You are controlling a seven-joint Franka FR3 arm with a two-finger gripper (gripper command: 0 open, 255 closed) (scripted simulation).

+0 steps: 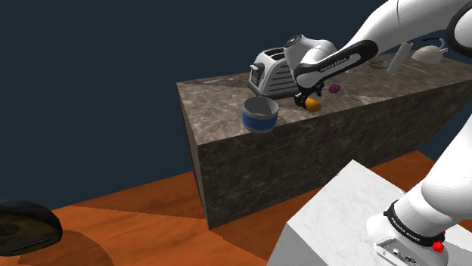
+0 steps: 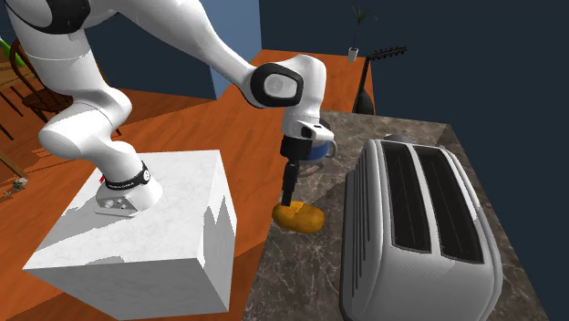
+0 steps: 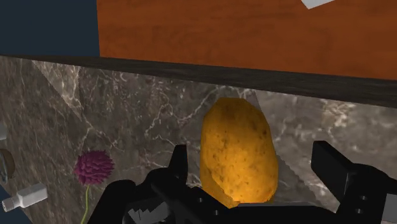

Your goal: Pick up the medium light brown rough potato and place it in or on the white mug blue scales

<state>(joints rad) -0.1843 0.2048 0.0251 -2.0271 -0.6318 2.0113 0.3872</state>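
Lumpy orange-brown potato (image 3: 238, 153) lies near the dark marble counter's (image 3: 127, 114) edge, between our black gripper's (image 3: 257, 168) spread fingers (not clasped). Off-centre closing could roll it over the edge.

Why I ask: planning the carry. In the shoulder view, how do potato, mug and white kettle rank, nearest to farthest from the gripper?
1. Potato, right at the open gripper.
2. Mug, to the view's left, near the counter edge.
3. White kettle, at the counter's far right end.
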